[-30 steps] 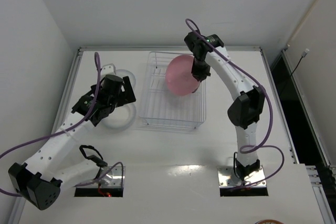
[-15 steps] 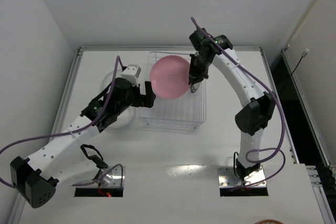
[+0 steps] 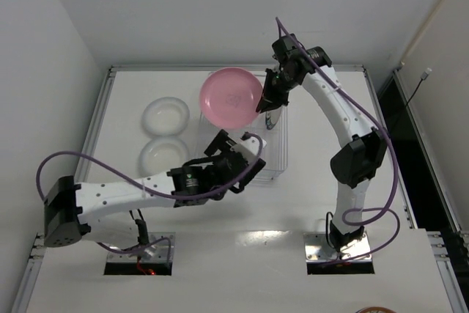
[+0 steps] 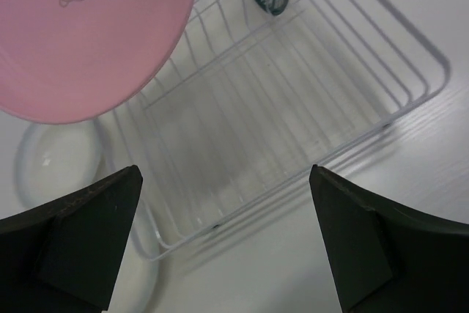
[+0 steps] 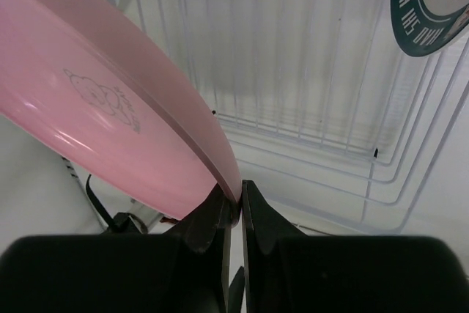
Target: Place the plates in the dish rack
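Two round clear glass plates lie flat on the white table left of the rack, the farther clear plate [image 3: 165, 115] just beside the nearer clear plate [image 3: 163, 155]. Neither is touched by an arm.

The left gripper [image 4: 223, 181] hovers at the near edge of the rectangular white wire dish rack [image 4: 308, 100], pointing into it. Its jaws are spread wide with nothing between them, and they touch neither the wires nor any plate.

The round matte pink plate [image 3: 231, 97] hangs in the air, tilted, over the far left part of the rack. It stands clear of the prongs, and a small printed bear shows on its face.

The right gripper [image 5: 233, 203] pinches this plate's rim. Its two fingers are drawn in until only the thin edge separates them, and the plate extends away to the left of the grip.

A white plate with a dark green lettered rim [image 5: 432, 12] stands on edge among the prongs in the rack's far right part.
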You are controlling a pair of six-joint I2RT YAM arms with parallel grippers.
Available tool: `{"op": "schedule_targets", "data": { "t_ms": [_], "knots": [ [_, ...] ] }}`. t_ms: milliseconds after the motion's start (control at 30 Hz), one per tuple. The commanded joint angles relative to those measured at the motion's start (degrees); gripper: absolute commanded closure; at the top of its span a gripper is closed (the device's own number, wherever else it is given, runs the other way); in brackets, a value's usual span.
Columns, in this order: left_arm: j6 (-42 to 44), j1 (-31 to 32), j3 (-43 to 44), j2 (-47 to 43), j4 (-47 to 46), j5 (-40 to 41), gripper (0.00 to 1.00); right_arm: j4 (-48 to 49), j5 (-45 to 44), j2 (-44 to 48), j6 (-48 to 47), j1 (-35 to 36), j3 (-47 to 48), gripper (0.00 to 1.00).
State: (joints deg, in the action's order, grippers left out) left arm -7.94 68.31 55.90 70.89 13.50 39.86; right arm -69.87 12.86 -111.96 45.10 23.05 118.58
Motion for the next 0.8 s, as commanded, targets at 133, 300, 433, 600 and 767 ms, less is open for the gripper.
{"op": "schedule_targets", "data": {
  "t_ms": [133,300,433,600,767],
  "knots": [
    [12.3,5.2,3.7,8.6,-7.2,31.7,0.01,4.7,6.5,5.0,1.1,-1.9,-3.1,1.0],
    [15.2,5.2,2.5,16.0,-12.0,44.1,0.0,7.3,11.7,8.7,1.1,-2.4,-9.8,1.0],
    [13.9,4.6,2.5,19.7,-13.6,45.8,0.0,8.9,15.4,9.3,1.7,-2.4,-10.3,1.0],
    [16.9,4.6,3.6,24.2,-17.4,47.9,0.04,8.9,20.5,10.4,2.3,-2.4,-8.6,1.0],
    [19.0,2.9,4.7,24.1,-18.7,51.5,0.11,4.6,22.3,9.8,0.0,-2.4,-6.2,1.0]
  ]
}}
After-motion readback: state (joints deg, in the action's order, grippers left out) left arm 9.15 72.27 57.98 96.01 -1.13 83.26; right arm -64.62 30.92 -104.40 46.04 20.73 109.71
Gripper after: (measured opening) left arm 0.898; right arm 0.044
